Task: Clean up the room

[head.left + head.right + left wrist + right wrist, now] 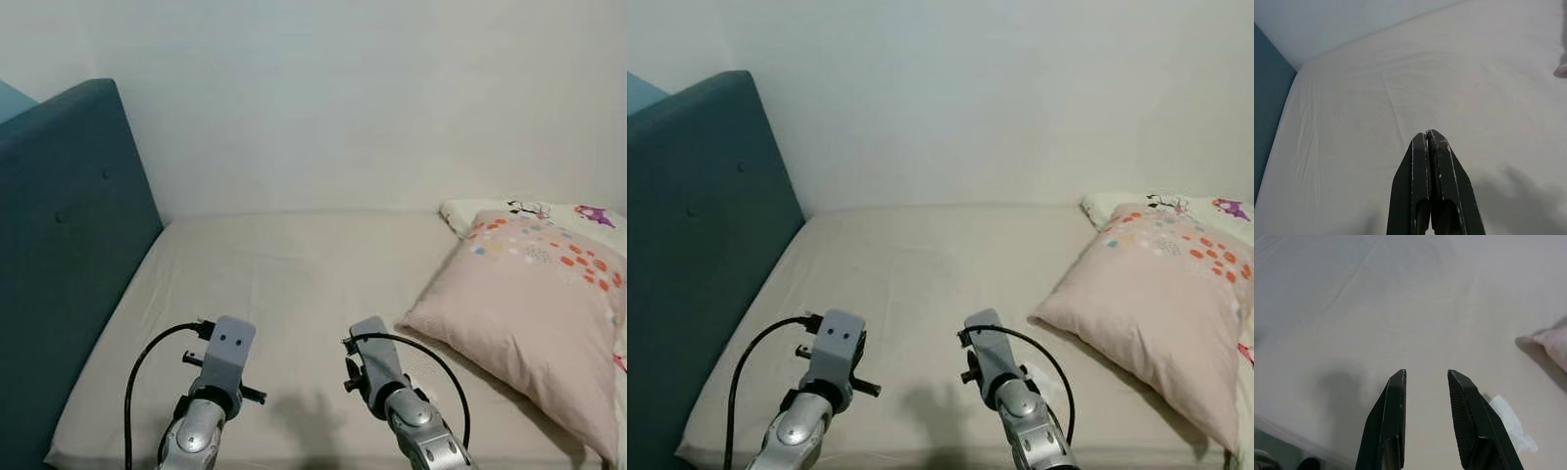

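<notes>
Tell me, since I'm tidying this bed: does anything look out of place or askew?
Yes. A small white scrap, perhaps tissue, lies loose on the sheet near the open right gripper. The pink pillow lies askew at the bed's right side, away from the blue headboard.

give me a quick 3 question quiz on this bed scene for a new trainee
1. True or false: the left gripper has its fingers shut.
2. Multiple choice: the pink pillow lies on the mattress at the robot's A) left, against the headboard B) right C) centre, between the arms.
3. Fill in: a small white scrap lies on the sheet beside the ___ gripper.

Key
1. True: the two black fingers meet with no gap.
2. B: the blue headboard is on the left and the pillow on the right.
3. Right: this gripper is open and the scrap sits near one finger, towards the pillow corner.
</notes>
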`<state>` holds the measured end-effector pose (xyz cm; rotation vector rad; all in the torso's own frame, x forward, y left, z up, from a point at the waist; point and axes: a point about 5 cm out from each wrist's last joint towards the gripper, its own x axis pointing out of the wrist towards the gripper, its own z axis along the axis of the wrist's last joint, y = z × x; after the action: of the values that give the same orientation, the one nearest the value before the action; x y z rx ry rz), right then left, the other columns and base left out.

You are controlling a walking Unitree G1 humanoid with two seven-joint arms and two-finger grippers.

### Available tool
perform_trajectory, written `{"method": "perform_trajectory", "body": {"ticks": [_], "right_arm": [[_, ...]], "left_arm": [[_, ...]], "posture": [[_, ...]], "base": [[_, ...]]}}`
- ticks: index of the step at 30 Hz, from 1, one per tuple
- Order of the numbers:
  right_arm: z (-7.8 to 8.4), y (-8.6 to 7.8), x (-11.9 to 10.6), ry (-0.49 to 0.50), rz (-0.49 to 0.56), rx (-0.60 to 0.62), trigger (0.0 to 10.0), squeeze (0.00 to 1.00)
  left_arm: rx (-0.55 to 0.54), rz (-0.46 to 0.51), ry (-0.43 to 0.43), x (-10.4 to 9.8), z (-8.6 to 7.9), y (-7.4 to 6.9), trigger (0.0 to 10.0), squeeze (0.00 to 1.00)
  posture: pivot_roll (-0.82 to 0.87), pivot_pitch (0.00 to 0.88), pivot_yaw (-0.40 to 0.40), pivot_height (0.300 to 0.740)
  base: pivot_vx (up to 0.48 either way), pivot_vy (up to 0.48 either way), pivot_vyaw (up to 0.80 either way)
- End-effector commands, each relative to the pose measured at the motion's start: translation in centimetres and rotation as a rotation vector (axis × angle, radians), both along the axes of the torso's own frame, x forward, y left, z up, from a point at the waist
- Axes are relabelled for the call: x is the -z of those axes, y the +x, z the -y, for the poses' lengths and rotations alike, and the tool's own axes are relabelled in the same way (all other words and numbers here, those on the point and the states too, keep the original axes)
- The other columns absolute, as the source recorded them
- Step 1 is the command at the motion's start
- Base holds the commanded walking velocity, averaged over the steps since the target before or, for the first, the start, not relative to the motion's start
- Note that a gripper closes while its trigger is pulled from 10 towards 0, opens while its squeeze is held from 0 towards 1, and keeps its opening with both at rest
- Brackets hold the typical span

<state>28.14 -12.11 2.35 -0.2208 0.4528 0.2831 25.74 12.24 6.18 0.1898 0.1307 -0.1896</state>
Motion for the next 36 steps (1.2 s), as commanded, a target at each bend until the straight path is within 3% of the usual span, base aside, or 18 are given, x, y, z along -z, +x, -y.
{"method": "perform_trajectory", "body": {"ticks": [1, 36], "right_arm": [[-0.06, -0.15, 0.06, 0.013, -0.007, 0.008, 10.0, 0.0], [-0.24, -0.41, 0.19, 0.027, -0.02, 0.013, 10.0, 0.0]], "left_arm": [[0.012, -0.008, 0.023, 0.21, -0.1, -0.07, 10.0, 0.0], [0.072, 0.005, 0.055, -0.12, -0.35, 0.16, 10.0, 0.0]], "posture": [[-0.03, 0.0, 0.011, 0.646], [-0.01, 0.001, 0.009, 0.623]], "base": [[0.0, 0.0, 0.0], [0.0, 0.0, 0.0]]}}
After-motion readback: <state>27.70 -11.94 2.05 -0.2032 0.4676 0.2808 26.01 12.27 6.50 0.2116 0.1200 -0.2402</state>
